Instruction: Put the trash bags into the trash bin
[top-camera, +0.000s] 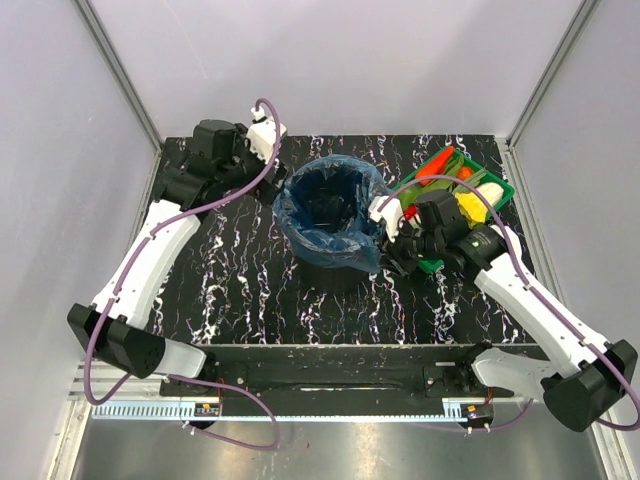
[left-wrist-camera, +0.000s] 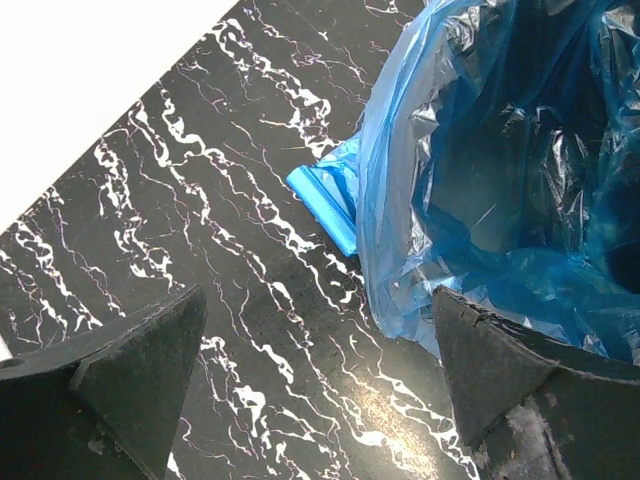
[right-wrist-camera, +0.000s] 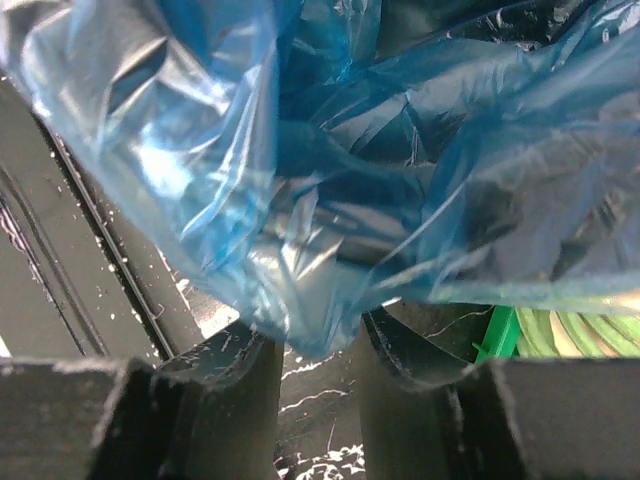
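A blue trash bag (top-camera: 298, 218) lines the black trash bin (top-camera: 335, 272) at the table's middle, its film folded out over the rim. My right gripper (top-camera: 386, 238) is at the bin's right side. In the right wrist view its fingers (right-wrist-camera: 235, 385) stand a little apart, and the bag's hanging edge (right-wrist-camera: 310, 320) dips between the tips of the gripper (right-wrist-camera: 322, 345), with table showing in the gap. My left gripper (top-camera: 272, 152) is at the bin's far left, wide open (left-wrist-camera: 318, 300) and empty above the table. A roll of blue trash bags lies by the bag (left-wrist-camera: 500, 200).
A green tray (top-camera: 503, 187) of vegetables stands at the back right, just behind my right arm; its green edge shows in the right wrist view (right-wrist-camera: 498, 335). The black marbled table (top-camera: 250, 290) ends at white walls on three sides.
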